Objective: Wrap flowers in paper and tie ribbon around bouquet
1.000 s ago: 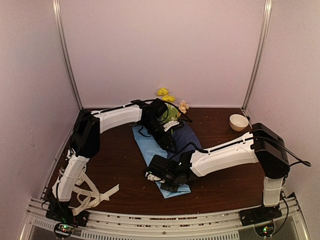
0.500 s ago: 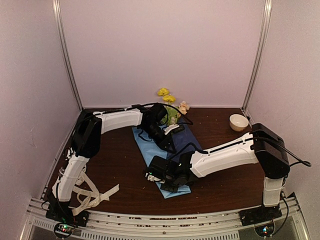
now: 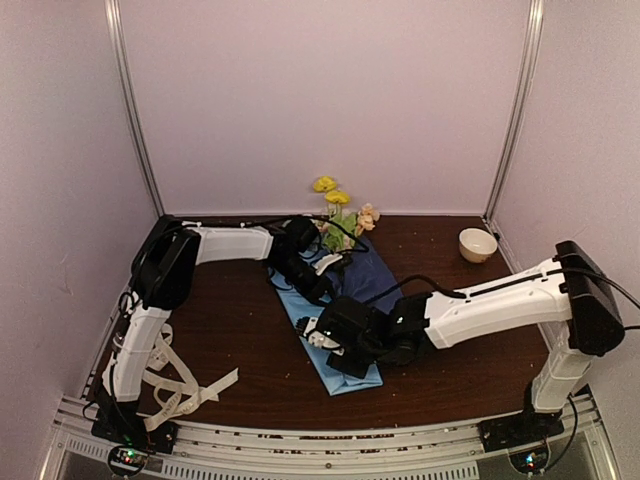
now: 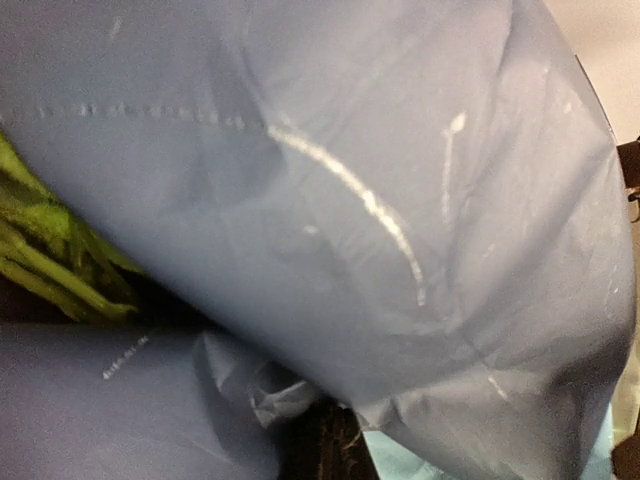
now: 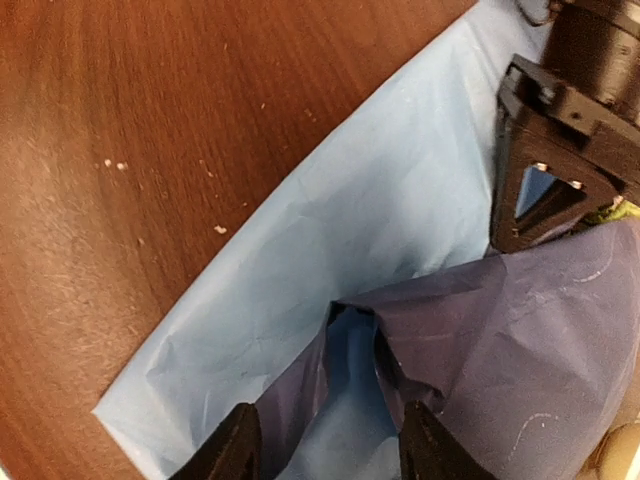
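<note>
Dark brown wood makes up the tabletop [image 3: 470, 330], seen from above. The paper [image 3: 352, 378] lies slantwise in the middle of it, light-blue face up, with a navy flap folded over its far half. The flowers [image 3: 338, 200] stick out of the paper's far end, yellow and peach blooms close to the back wall. The left arm reaches in from the left, and the left fingers [image 3: 322, 272] are down at the edge of the navy flap. The right arm stretches across from the right, and the right fingers [image 3: 322, 335] are low over the near half of the sheet. The ribbon [image 3: 190, 385] lies in loose loops at the near left, beside the left arm's base and well apart from the paper. A white bowl [image 3: 477, 244] stands at the far right.

The left wrist camera is almost filled by creased navy paper. The flowers show only as green stems at its left edge. The left fingers themselves are hidden there.

In the right wrist view the right fingers stand apart at the bottom edge, with a raised navy fold between them over the light-blue face. At the upper right, the black left fingers are closed together on the rim of the navy flap.
</note>
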You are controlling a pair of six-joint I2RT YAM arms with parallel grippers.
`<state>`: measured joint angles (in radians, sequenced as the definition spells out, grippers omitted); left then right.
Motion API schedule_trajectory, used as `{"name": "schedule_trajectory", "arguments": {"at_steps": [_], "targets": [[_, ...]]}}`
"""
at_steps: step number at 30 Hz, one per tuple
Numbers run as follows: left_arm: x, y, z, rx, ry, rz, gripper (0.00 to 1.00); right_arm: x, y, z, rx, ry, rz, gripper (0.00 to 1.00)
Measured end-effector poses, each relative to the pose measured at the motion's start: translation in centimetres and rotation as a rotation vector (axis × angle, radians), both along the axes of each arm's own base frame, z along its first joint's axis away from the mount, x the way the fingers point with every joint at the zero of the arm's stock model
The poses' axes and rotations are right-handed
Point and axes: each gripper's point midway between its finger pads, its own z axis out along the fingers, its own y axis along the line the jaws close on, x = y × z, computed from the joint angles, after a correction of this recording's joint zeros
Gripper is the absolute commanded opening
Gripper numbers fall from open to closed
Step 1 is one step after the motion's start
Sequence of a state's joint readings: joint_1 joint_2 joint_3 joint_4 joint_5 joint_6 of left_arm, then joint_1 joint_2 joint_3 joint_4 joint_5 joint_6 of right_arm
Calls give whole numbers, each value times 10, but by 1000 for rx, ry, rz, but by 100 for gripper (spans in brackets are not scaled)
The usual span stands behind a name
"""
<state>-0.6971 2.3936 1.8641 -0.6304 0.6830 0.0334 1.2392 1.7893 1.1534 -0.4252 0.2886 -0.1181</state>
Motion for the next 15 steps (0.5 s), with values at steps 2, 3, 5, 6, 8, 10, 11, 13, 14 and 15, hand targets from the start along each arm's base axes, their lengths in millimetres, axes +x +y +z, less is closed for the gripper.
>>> {"name": "schedule_trajectory", "arguments": {"at_steps": [2,3,5,6,8,10,11,13,14,15], "targets": [[2,0,-1,-1,-3,7,0,-3,2,18,72,6,-3,56],[2,0,-1,-2,-3,9,0,-4,3,27,108,10,-4,57],[3,-1,-1,-5,-4,13,0,-7,3,45,201,32,-11,58],[4,-1,-1,-7,-6,15,0,-8,2,52,239,45,-18,58],[5,-2,-1,-9,-11,18,0,-8,-5,60,307,73,-38,58],[6,-2,-1,-11,-13,21,0,-7,-17,65,370,109,-77,59],[6,-2,-1,-11,-13,22,0,-5,-24,66,400,126,-99,60],[7,-2,-1,-13,-16,24,0,-4,-40,73,484,170,-142,62],[8,-2,-1,-14,-19,25,0,-2,-48,77,530,187,-164,63],[8,-3,-1,-15,-20,26,0,1,-56,83,604,213,-185,64]]}}
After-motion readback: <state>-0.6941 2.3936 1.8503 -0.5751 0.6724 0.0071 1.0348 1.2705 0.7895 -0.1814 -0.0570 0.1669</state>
